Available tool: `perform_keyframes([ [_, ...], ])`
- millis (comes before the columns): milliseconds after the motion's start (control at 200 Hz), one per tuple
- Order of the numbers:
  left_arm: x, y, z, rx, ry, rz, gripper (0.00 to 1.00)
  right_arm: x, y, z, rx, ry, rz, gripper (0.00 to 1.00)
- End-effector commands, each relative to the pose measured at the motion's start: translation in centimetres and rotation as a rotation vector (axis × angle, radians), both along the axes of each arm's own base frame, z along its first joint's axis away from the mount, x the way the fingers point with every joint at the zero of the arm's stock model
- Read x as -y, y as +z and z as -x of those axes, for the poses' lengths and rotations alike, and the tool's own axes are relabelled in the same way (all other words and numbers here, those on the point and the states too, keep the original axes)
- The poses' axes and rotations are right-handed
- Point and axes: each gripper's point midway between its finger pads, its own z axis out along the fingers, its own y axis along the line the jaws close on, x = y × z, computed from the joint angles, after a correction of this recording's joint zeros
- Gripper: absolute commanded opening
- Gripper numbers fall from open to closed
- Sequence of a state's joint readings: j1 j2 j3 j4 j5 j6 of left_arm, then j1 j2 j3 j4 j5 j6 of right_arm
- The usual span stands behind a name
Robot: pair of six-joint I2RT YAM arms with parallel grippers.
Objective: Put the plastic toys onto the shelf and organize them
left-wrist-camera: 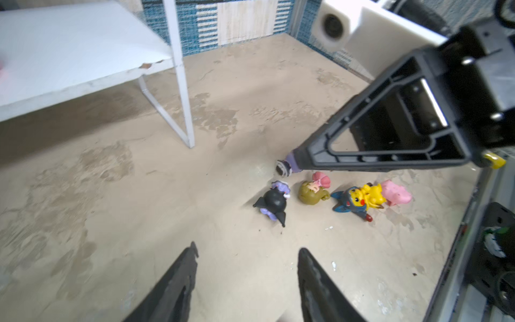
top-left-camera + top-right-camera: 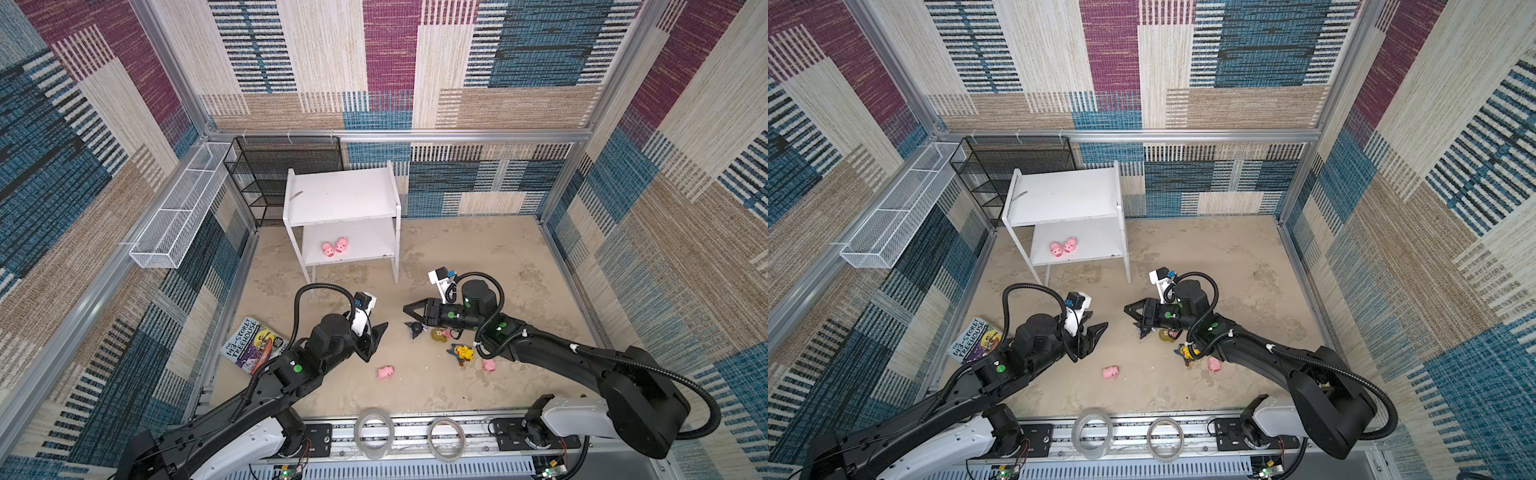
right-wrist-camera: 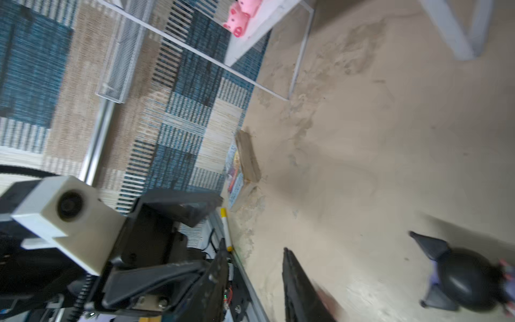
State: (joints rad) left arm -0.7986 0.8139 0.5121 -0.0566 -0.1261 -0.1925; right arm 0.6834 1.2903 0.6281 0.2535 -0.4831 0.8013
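Left pincer point(image 1: 248, 248), jaws wide, just short of the black-and-purple toy point(image 1: 271, 203)

Left claw point(image 1: 248, 251) gapes wide, angled downward; right claw point(image 2: 405, 309) lies rolled sideways, tip toward it, grip unclear.

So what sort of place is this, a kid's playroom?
Likely a robot test cell, not a playroom: a left arm and right arm mounted on a front rail, carpeted walls in a metal frame.

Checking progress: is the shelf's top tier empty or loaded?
Empty of toys. In both top views the top board shows only a small grey mark; two pink pigs sit on the lower board.
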Motion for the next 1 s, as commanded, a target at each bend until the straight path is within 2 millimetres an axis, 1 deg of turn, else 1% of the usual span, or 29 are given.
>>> perform_keyframes([
  [0,-2.8,-1.8,0.3,-0.095,0.144,-0.03,0.71,0.9,-4.4,1.8,0.052,0.046,0.276,0.43],
  [55,-3.6,-2.3,0.7,-0.131,0.171,-0.039,0.75,-0.3,-5.5,3.6,0.089,0.119,0.353,0.47],
  [130,-4.4,-2.6,1.0,-0.16,0.207,-0.044,0.79,-1.7,-6.9,5.9,0.136,0.207,0.404,0.53],
  [210,-5.5,-2.8,1.4,-0.175,0.252,-0.054,0.83,-2.3,-8.1,7.3,0.182,0.252,0.441,0.58],
  [336,-7.2,-2.0,1.4,-0.151,0.316,-0.056,0.88,-3.3,-9.0,8.7,0.28,0.341,0.469,0.66],
  [436,-7.8,-1.0,1.5,-0.13,0.331,-0.032,0.91,-4.1,-9.8,9.0,0.361,0.411,0.516,0.74],
  [511,-7.9,-0.4,1.5,-0.123,0.333,-0.009,0.91,-4.5,-11.0,9.2,0.399,0.466,0.573,0.78],
  [566,-8.1,-0.1,1.6,-0.121,0.336,-0.006,0.91,-4.6,-11.8,9.1,0.422,0.488,0.611,0.79],
  [671,-8.2,0.3,1.6,-0.111,0.34,0.005,0.92,-4.3,-13.0,8.5,0.457,0.51,0.683,0.8],
  [861,-8.4,0.4,1.4,-0.104,0.349,0.01,0.92,-4.5,-14.0,8.3,0.518,0.579,0.731,0.81],
  [952,-8.5,0.3,1.4,-0.101,0.351,0.011,0.92,-4.9,-14.4,8.4,0.54,0.61,0.732,0.78],
  [997,-8.6,0.3,1.3,-0.1,0.354,0.011,0.92,-5.3,-14.5,8.4,0.549,0.624,0.721,0.74],
])
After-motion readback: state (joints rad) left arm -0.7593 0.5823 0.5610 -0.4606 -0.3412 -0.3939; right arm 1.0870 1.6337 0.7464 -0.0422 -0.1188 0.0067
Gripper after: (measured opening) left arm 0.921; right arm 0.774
